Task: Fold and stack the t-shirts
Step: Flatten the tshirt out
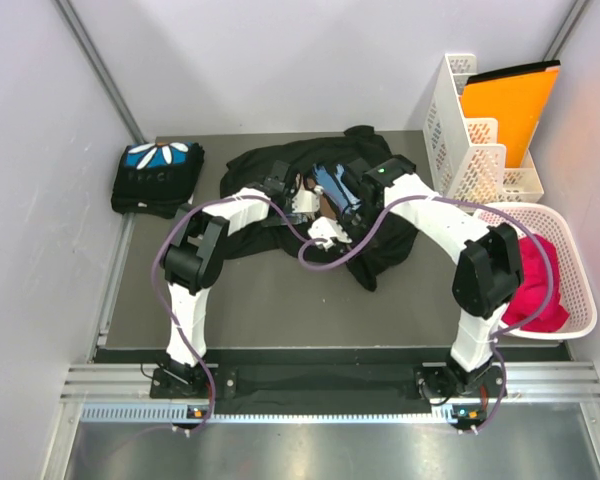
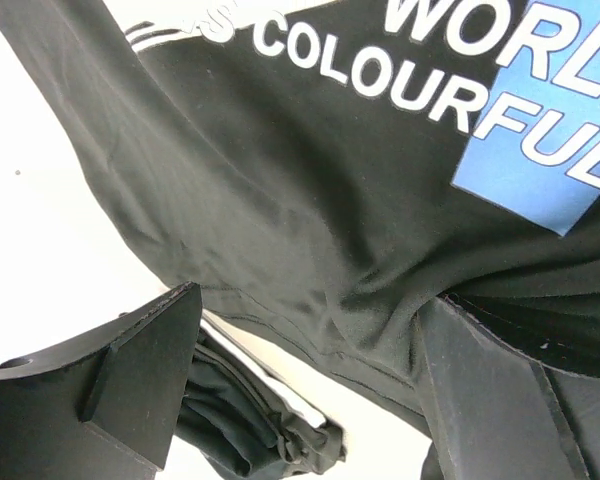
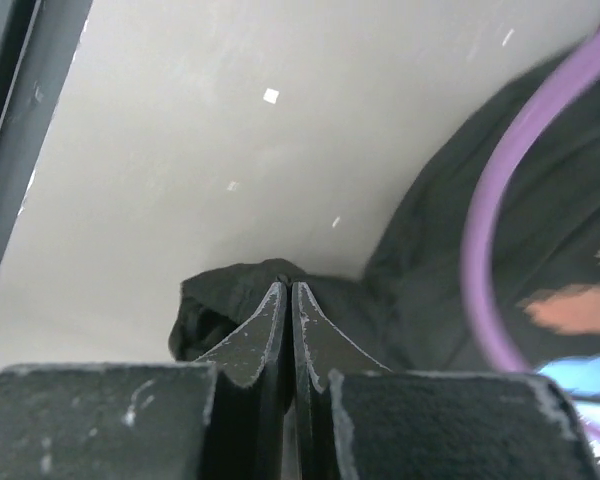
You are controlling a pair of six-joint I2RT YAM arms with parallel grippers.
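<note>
A black t-shirt with a blue-and-white petal print (image 1: 158,175) lies folded at the table's far left. A second black t-shirt (image 1: 380,240) is bunched mid-table, with both arms reaching into it. In the left wrist view its print shows white text and a blue patch (image 2: 520,150). My left gripper (image 1: 315,215) is open, jaws wide (image 2: 310,300). The cloth hangs in front of the jaws and lies against the right finger (image 2: 500,390). My right gripper (image 1: 340,190) is shut, pinching a fold of this black shirt (image 3: 230,290) at its tips (image 3: 290,288).
A white rack (image 1: 460,130) holding an orange folder (image 1: 505,105) stands at the back right. A white basket (image 1: 580,290) with red cloth (image 1: 538,290) sits at the right edge. Purple cables (image 1: 330,250) loop over the shirt.
</note>
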